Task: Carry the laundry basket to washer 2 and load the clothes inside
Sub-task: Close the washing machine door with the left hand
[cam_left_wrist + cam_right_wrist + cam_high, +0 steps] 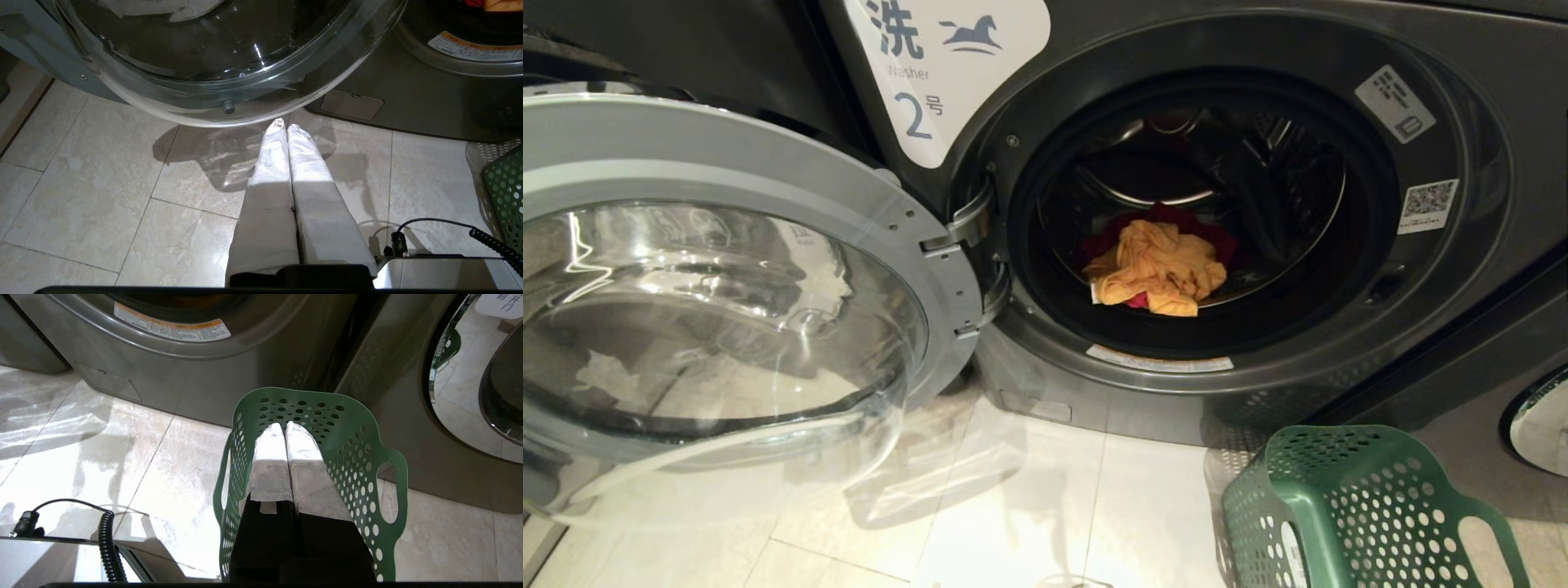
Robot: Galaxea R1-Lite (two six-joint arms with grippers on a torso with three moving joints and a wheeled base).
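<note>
Right fingers point(286, 426) pressed together, empty.

The dark grey washer point(1462, 343) (labelled 2) stands with its door point(719, 302) open; the clothes point(1156, 265), yellow over red, lie in its drum. The green basket point(1347, 514) sits on the floor just beside it.

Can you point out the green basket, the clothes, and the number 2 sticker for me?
laundry basket point(1347, 498), head view, on its perforated wall.
clothes point(1156, 265), head view, on the yellow-orange garment in the drum.
number 2 label point(915, 114), head view, on the blue numeral.
</note>
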